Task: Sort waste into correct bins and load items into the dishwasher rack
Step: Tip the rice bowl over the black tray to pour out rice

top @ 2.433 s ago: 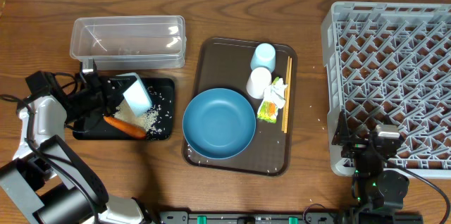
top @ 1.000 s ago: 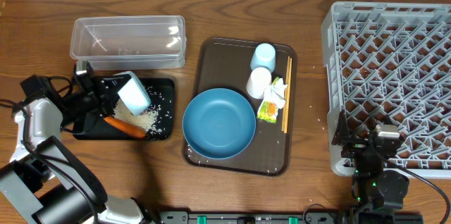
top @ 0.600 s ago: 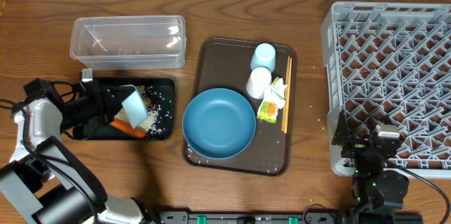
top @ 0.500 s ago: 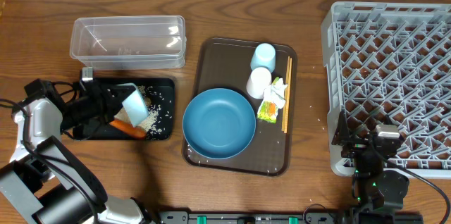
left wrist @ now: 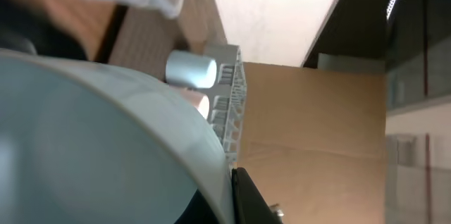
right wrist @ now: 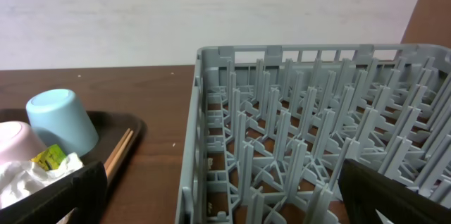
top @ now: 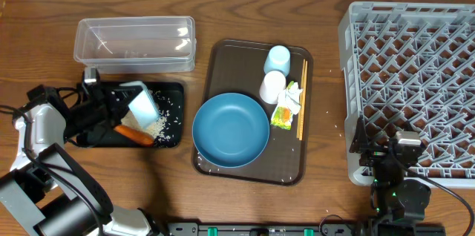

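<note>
- Pale-blue bowl [top: 142, 103] is hanging tilted over the black tray [top: 177, 89], with the left tool [top: 119, 107] clamping it.
- Overhead is showing the carrot [top: 133, 133] and rice [top: 157, 121] lying in that tray; the left wrist view is filling with the bowl, hiding them.
- Right tool [right wrist: 222, 196] is gaping wide beside the rack [right wrist: 296, 111], its fingers cut off at the frame's edge.

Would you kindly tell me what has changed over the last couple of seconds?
The left claw, still shut on the bowl, drew slightly left, dipped it and lifted it again over the black tray. The carrot, plate and rack stayed put.
</note>
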### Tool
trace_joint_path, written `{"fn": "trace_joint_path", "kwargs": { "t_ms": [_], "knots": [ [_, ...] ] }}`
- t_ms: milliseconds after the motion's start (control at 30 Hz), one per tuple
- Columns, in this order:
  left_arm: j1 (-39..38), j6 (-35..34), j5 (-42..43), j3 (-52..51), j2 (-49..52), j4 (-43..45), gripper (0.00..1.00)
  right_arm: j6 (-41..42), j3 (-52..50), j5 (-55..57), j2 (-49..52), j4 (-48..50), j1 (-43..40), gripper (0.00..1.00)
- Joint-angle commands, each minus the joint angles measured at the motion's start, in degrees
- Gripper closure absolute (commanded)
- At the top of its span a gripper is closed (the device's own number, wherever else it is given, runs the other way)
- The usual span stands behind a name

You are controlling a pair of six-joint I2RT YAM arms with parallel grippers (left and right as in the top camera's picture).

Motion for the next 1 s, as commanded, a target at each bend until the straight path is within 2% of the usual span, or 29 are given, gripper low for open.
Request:
{"fn": "trace_joint_path", "kwargs": {
  "t_ms": [0,67,200,267,333,367,433,500,600,700,800,867,967],
  "knots": [
    [0.0,0.9,-4.3,-0.1,-0.3,1.9,0.94,-0.6,-0.1,0.0,-0.3,-0.2,-0.4,0.01],
    [0.0,-3.6,-6.1,-0.1,-0.3,1.0,0.94,-0.6,-0.1,-0.1,-0.3,-0.2,-0.4,0.01],
    [-0.2,-4.2,7.0,-0.1,-0.3,-1.5,0.94,-0.6,-0.1,-0.1,-0.3,-0.2,-0.4,0.01],
    [-0.3,-3.7,6.5,0.0,-0.3,-0.2,0.94,-0.6,-0.1,-0.1,-0.3,-0.2,-0.4,0.01],
    [-0.3,0.0,0.7,0.0,-0.3,2.5,0.94,-0.6,-0.1,0.0,-0.3,-0.2,-0.4,0.01],
    [-0.3,-0.5,-4.7,0.0,-0.3,4.0,0.94,-0.6,-0.1,0.0,-0.3,-0.2,-0.4,0.01],
    [-0.3,-6.6,-11.1,0.0,-0.3,3.7,0.94,-0.6,-0.1,0.0,-0.3,-0.2,-0.4,0.01],
    [-0.3,-7.9,-8.0,0.0,-0.3,1.9,0.94,-0.6,-0.1,-0.1,-0.3,-0.2,-0.4,0.01],
    [-0.4,-4.0,0.4,0.0,-0.3,1.2,0.94,-0.6,-0.1,-0.1,-0.3,-0.2,-0.4,0.01],
    [-0.4,-3.8,-0.1,0.0,-0.3,2.4,0.94,-0.6,-0.1,0.0,-0.3,-0.2,-0.4,0.01],
    [-0.6,-3.9,6.6,0.0,-0.3,-0.7,0.94,-0.6,-0.1,0.0,-0.3,-0.2,-0.4,0.01],
    [-0.7,-3.2,6.4,0.0,-0.3,-0.3,0.94,-0.6,-0.1,-0.1,-0.3,-0.2,-0.4,0.01],
    [-0.6,-4.3,-2.4,0.0,-0.3,2.2,0.94,-0.6,-0.1,-0.1,-0.3,-0.2,-0.4,0.01]
  ]
}}
